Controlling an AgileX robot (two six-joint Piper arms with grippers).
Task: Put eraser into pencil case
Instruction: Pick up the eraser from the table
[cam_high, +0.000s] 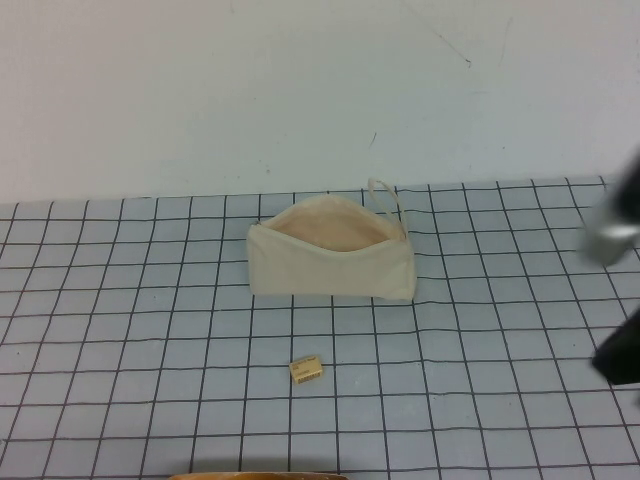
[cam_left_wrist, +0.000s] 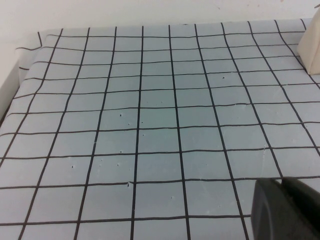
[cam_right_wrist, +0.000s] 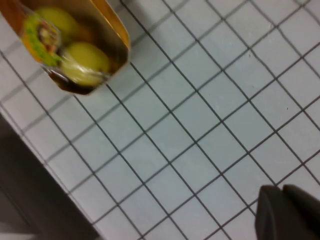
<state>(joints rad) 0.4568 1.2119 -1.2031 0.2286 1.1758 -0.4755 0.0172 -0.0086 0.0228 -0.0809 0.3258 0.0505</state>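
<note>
While both arms stand off, the eraser (cam_high: 306, 369) lies loose before the gaping pencil case (cam_high: 331, 261).
Right gripper (cam_right_wrist: 287, 212) far right of both, left gripper (cam_left_wrist: 285, 207) away left; both are closed.

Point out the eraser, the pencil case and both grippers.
eraser (cam_high: 306, 369), high view, middle of its top face.
pencil case (cam_high: 330, 272), high view, front fabric panel.
left gripper (cam_left_wrist: 285, 210), left wrist view, dark finger at the frame's corner.
right gripper (cam_right_wrist: 286, 212), right wrist view, dark finger above the grid mat.
</note>
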